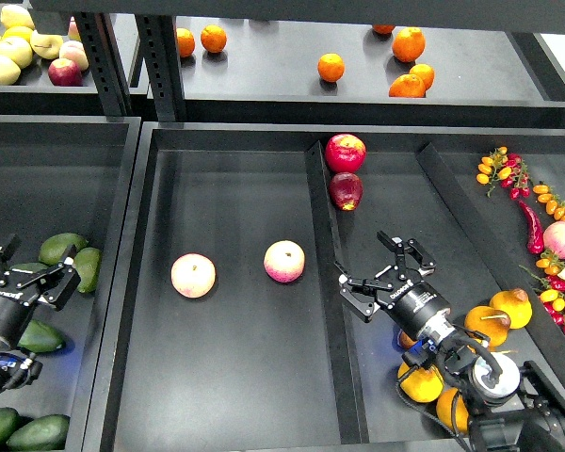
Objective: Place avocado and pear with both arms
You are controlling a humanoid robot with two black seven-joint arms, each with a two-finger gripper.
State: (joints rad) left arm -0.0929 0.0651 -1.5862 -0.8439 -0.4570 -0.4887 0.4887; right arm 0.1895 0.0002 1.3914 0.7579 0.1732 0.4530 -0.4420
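Several dark green avocados lie in the left tray: two (61, 248) just right of my left gripper, one (40, 336) beside the arm and more (36, 432) at the bottom left corner. My left gripper (33, 262) is open and empty, hovering over this pile. Yellow-orange pears (511, 305) lie in the right compartment. Some of them (421, 385) are partly hidden under my right arm. My right gripper (372, 275) is open and empty, just up-left of the pears and close to the divider.
Two pink-yellow apples (193, 275) (283, 261) lie in the middle compartment. Two red apples (345, 153) (345, 190) sit by the divider (326, 311). Oranges (330, 67) and pale apples (0, 66) fill the back shelf. Cherry tomatoes and a chili (532, 226) lie at far right.
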